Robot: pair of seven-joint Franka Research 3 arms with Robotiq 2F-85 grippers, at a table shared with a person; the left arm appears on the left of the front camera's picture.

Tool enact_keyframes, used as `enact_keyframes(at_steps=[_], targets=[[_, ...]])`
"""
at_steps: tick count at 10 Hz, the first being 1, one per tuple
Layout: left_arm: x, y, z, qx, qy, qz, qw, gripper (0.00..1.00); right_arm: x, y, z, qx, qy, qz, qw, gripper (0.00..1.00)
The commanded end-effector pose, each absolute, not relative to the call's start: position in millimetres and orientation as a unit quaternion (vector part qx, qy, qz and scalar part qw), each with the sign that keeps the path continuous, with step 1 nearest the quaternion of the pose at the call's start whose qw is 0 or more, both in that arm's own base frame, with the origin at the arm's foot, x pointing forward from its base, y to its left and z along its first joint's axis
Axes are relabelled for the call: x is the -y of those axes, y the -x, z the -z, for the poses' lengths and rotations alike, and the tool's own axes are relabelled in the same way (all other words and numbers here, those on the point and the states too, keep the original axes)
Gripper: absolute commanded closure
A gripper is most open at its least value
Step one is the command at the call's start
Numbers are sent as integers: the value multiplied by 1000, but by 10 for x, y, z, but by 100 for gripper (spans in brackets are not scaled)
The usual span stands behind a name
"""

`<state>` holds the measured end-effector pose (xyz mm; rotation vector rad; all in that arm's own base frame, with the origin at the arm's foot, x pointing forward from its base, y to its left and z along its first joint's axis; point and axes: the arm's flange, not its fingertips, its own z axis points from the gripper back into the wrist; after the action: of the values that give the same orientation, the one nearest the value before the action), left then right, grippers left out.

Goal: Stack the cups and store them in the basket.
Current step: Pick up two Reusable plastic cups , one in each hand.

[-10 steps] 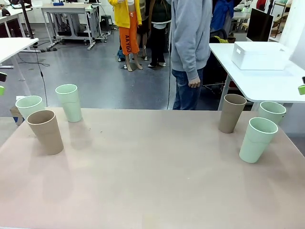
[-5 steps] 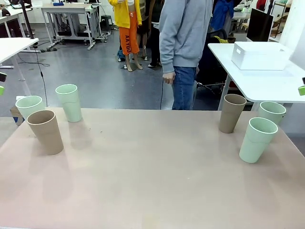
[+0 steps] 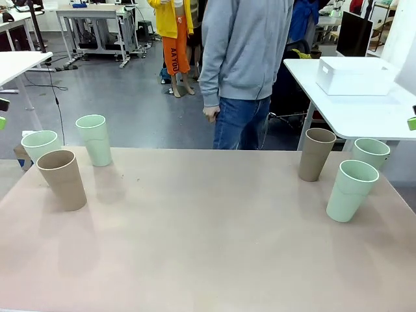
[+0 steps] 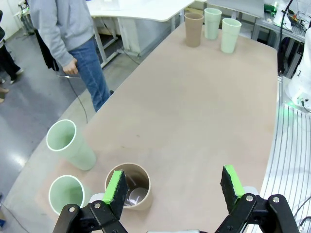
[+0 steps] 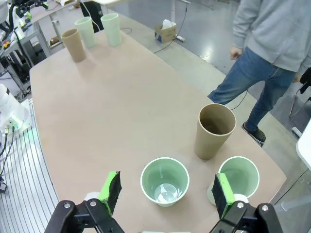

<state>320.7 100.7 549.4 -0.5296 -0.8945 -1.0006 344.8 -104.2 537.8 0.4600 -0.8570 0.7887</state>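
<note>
Left gripper (image 4: 173,170) and right gripper (image 5: 166,174) hang above opposite ends of a shared table (image 3: 208,260), each with its green-padded jaws spread wide and gripping nothing. The tabletop is matte, pinkish beige and round-cornered, and a few dark specks (image 3: 136,180) mark it near the left side.

Six smooth, tapered, handleless cups stand upright on it, mouths up, in two clusters well apart. At the robot's left a tan cup (image 3: 63,180) stands nearest the camera, with two mint cups (image 3: 40,145) (image 3: 95,140) behind it near the far edge. At the right a second tan cup (image 3: 316,155) stands beside a pair of mint green cups (image 3: 371,153) (image 3: 351,191). None is stacked.

The basket (image 3: 356,77), a white smooth-walled bin with a flared rim, sits off this table on a white worktable (image 3: 364,117) at the far right.

A person (image 3: 244,65) in a grey hooded sweatshirt and blue jeans stands at the far edge, one hand (image 3: 210,114) hanging at the side. Behind lie a glossy grey floor (image 3: 143,97), trailing black cables, more white benches (image 3: 91,13) on metal legs and a dark monitor (image 3: 354,32). An open cardboard box (image 5: 167,33) sits on the floor.
</note>
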Motion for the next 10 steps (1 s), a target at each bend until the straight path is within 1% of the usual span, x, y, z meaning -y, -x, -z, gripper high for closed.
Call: enact_keyframes(at_steps=[1,10], targets=[[-1008,-3219,-5499,418,246,464,741,0,1059,-3479,-5389,413,-221,-376,800,0],[-1008,-3219,-5499,418,246,464,741,0,1059,-3479,-5389,413,-221,-376,800,0]])
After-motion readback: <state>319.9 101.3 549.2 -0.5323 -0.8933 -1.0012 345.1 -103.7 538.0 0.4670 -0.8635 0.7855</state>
